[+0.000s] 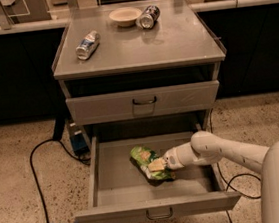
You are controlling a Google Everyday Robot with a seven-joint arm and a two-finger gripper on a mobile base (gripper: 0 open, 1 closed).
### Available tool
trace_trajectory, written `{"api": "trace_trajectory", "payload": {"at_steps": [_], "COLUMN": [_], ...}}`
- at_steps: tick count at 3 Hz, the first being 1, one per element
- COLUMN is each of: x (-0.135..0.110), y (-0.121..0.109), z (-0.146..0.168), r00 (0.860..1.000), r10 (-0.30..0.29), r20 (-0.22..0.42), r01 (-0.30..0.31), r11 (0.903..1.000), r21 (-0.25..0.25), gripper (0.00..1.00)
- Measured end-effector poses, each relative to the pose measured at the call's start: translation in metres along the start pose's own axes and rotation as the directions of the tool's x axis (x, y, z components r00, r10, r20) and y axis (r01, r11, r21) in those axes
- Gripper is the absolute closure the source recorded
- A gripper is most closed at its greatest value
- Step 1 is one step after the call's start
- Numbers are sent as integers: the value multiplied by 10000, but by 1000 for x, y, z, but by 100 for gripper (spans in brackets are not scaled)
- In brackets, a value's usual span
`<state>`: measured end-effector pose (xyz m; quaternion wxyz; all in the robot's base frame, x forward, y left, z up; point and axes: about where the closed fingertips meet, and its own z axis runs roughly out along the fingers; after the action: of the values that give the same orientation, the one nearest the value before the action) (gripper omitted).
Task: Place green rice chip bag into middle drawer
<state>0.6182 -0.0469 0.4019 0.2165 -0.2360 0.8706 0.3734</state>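
Observation:
The green rice chip bag (147, 162) lies inside the open middle drawer (112, 179), near the middle of its flat grey tray. My gripper (158, 165) reaches in from the right on a white arm and is at the bag's near right end, touching it. The drawer is pulled far out, and its low front panel with a small dark handle (159, 214) faces the camera.
Above the open drawer is a shut grey drawer with a taller front (143, 102). On the cabinet top lie two silver cans (87, 44) (148, 17) and a small white bowl (125, 16). A black cable (37, 165) and a blue box (78, 140) sit on the floor at left.

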Motion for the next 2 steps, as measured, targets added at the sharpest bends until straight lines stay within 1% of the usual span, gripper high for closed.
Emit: {"api": "trace_trajectory", "payload": {"at_steps": [1, 2], "x": [0, 0], "y": [0, 0], "z": [0, 0], "r00": [10000, 10000], "r10": [0, 0], "r20": [0, -1], "r01": [0, 0], "r11": [10000, 10000], "r21": [0, -1], "gripper": [60, 36]}}
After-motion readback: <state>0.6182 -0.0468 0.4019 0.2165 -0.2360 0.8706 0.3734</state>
